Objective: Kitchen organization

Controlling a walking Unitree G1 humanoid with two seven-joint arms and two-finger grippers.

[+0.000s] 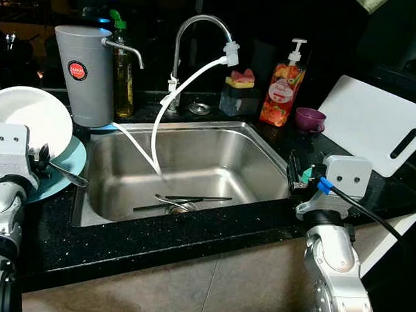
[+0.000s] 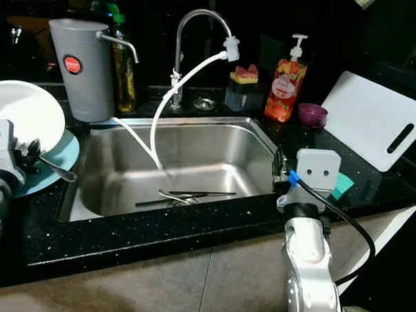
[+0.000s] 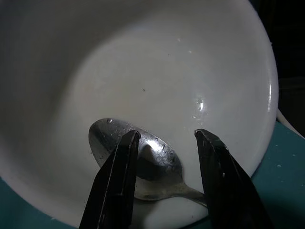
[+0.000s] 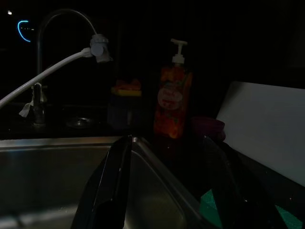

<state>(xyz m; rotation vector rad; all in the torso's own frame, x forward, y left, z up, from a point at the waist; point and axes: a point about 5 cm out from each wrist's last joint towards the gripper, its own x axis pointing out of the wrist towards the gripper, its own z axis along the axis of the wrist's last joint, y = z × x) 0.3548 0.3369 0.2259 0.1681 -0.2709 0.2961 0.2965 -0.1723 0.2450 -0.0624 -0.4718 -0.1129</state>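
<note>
The left claw (image 3: 164,179), fingers apart, straddles a spoon (image 3: 138,164) lying in the white bowl (image 1: 27,117) on the tabletop (image 1: 191,235). Right claw (image 4: 164,191) hangs open by the sink (image 1: 187,162), where utensils (image 1: 185,202) remain; little seems sorted yet.

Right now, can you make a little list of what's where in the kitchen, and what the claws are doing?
left claw: open, fingers either side of the spoon
spoon: resting in the white bowl
bowl: on the blue plate, left of the sink
sink: utensils at the drain
right claw: open, at sink's right edge
soap bottle: behind sink
cutting board: far right
</note>
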